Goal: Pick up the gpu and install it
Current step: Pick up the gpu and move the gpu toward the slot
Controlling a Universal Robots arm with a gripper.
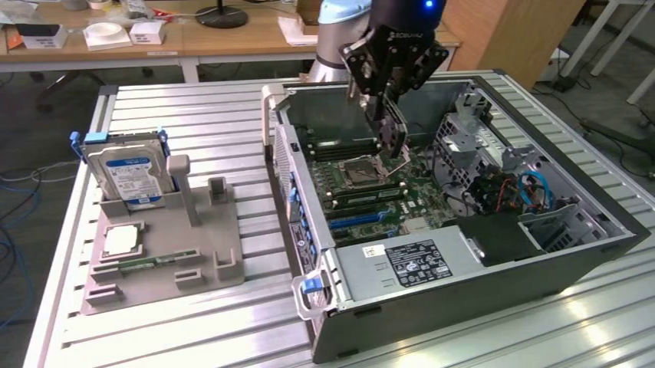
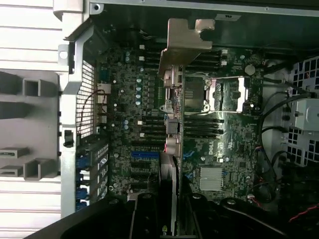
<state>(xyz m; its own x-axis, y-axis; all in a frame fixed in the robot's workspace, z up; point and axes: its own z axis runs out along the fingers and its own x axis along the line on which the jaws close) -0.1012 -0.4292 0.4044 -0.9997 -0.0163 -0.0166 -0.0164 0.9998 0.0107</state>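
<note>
My gripper (image 1: 382,96) hangs over the open computer case (image 1: 573,253) and is shut on the gpu (image 1: 395,146). The card is held on edge, roughly level, with its lower edge well above the motherboard (image 1: 409,199) near the processor socket (image 1: 360,170). In the wrist view the gpu (image 2: 172,124) appears edge-on, running from between my black fingers (image 2: 144,219) out to its silver end bracket (image 2: 187,37). It floats above the memory slots and the socket (image 2: 227,94). A blue expansion slot (image 2: 144,155) lies on the board just beside the card's line.
A grey parts holder (image 1: 220,264) at the exterior view's left carries a silver hard drive (image 1: 128,176), a processor chip (image 1: 121,240) and a memory stick (image 1: 153,262). The power supply (image 1: 409,264) fills the case's near corner. Drive cages and cables (image 1: 532,192) crowd its right side.
</note>
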